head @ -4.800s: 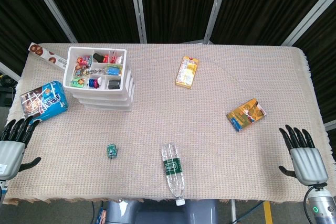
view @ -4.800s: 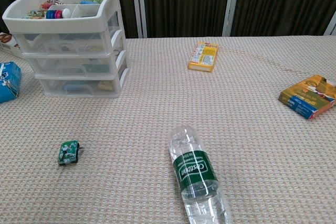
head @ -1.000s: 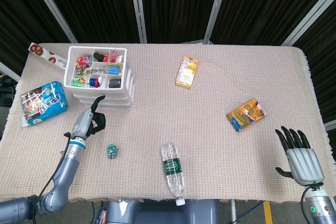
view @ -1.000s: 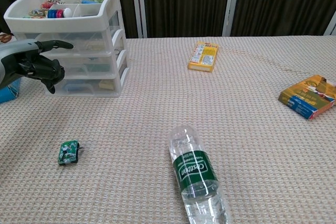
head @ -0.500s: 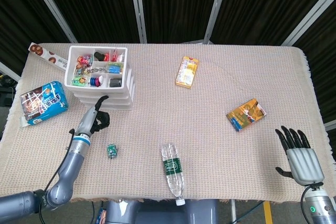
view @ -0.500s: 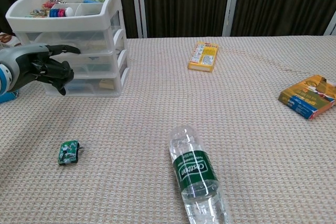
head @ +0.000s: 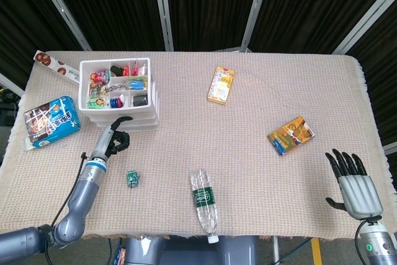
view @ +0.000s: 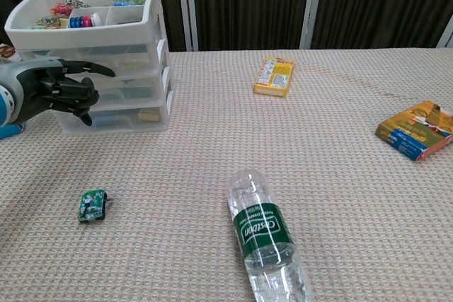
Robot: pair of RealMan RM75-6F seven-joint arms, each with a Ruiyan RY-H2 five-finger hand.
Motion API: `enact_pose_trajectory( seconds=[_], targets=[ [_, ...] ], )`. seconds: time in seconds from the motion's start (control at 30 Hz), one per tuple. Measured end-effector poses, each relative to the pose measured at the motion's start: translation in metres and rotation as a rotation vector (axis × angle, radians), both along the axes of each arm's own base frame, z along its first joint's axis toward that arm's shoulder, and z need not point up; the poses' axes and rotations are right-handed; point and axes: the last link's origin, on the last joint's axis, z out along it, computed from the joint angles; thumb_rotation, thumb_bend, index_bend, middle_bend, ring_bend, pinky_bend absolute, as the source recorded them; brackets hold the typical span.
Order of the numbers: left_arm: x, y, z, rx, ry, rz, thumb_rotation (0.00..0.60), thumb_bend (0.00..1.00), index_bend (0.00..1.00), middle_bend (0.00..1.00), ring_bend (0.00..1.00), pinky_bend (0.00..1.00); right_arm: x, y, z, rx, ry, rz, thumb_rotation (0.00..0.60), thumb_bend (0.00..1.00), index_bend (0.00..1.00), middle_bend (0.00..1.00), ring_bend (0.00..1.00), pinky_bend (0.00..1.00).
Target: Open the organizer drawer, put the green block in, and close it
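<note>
The white three-drawer organizer (head: 135, 120) stands at the back left of the table, its top tray full of small items, and all drawers look closed (view: 145, 54). My left hand (head: 113, 138) sits right at the drawer fronts with its fingers curled in and one finger stretched along the top drawer; I see nothing held in it. The small green block (head: 132, 178) lies on the cloth in front of that hand (view: 92, 205). My right hand (head: 355, 185) hovers at the table's front right corner, fingers spread and empty.
A clear water bottle (head: 203, 202) lies front centre. A yellow box (head: 221, 84) lies at the back centre and an orange box (head: 291, 134) to the right. A blue snack bag (head: 51, 119) and a cookie pack (head: 56, 65) lie left of the organizer.
My left hand has come up from the front left edge to the organizer's drawer fronts. The organizer has shifted and turned slightly. The right hand has barely moved.
</note>
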Motion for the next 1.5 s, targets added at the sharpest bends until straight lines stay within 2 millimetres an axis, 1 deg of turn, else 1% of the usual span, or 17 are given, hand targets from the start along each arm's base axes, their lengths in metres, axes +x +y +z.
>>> enact_pose_trajectory(
  seconds=[0.23, 0.5, 0.6, 0.67, 0.7, 0.87, 0.93, 1.1, 1.23, 1.33, 1.5],
  targets=[
    [-0.012, -0.011, 0.005, -0.002, 0.012, -0.007, 0.600, 0.87, 0.39, 0.84, 0.73, 0.53, 0.000, 0.000, 0.000, 0.000, 0.002, 0.001, 0.600, 0.00, 0.05, 0.00, 0.00, 0.00],
    [-0.020, -0.022, 0.010, 0.003, 0.022, -0.028, 0.600, 0.87, 0.39, 0.84, 0.73, 0.53, 0.001, 0.001, -0.001, 0.000, 0.006, 0.002, 0.600, 0.00, 0.05, 0.00, 0.00, 0.00],
    [-0.022, -0.028, 0.012, 0.013, 0.043, -0.055, 0.600, 0.87, 0.38, 0.84, 0.73, 0.53, 0.001, 0.001, -0.001, -0.001, 0.007, 0.001, 0.600, 0.00, 0.05, 0.00, 0.00, 0.00],
    [-0.022, -0.031, 0.015, 0.033, 0.077, -0.093, 0.600, 0.87, 0.34, 0.84, 0.73, 0.53, 0.001, 0.001, -0.001, 0.000, 0.007, 0.001, 0.600, 0.00, 0.05, 0.00, 0.00, 0.00],
    [-0.022, -0.033, 0.018, 0.051, 0.107, -0.123, 0.600, 0.88, 0.32, 0.84, 0.73, 0.53, 0.001, 0.001, -0.001, 0.000, 0.008, 0.001, 0.600, 0.00, 0.05, 0.00, 0.00, 0.00],
    [-0.018, -0.037, 0.032, 0.160, 0.298, -0.286, 0.600, 0.88, 0.14, 0.84, 0.73, 0.53, 0.001, 0.001, -0.001, 0.001, 0.012, -0.002, 0.600, 0.00, 0.05, 0.00, 0.00, 0.00],
    [-0.017, -0.038, 0.039, 0.191, 0.390, -0.338, 0.600, 0.88, 0.12, 0.84, 0.73, 0.53, 0.000, 0.001, -0.001, 0.001, 0.014, -0.006, 0.600, 0.00, 0.05, 0.00, 0.00, 0.00],
    [-0.013, -0.034, 0.054, 0.227, 0.598, -0.396, 0.600, 0.88, 0.12, 0.84, 0.73, 0.54, 0.001, 0.001, -0.001, 0.003, 0.017, -0.010, 0.600, 0.00, 0.05, 0.00, 0.00, 0.00],
    [-0.009, -0.028, 0.067, 0.226, 0.745, -0.396, 0.600, 0.88, 0.15, 0.84, 0.73, 0.54, 0.001, 0.001, -0.001, 0.004, 0.018, -0.011, 0.600, 0.00, 0.05, 0.00, 0.00, 0.00],
    [-0.009, -0.021, 0.073, 0.197, 0.811, -0.357, 0.600, 0.88, 0.17, 0.84, 0.73, 0.54, 0.001, 0.001, -0.001, 0.004, 0.018, -0.012, 0.600, 0.00, 0.05, 0.00, 0.00, 0.00],
    [-0.012, -0.012, 0.075, 0.140, 0.835, -0.286, 0.600, 0.88, 0.20, 0.84, 0.73, 0.54, 0.001, 0.001, -0.001, 0.005, 0.018, -0.013, 0.600, 0.00, 0.05, 0.00, 0.00, 0.00]
  ],
)
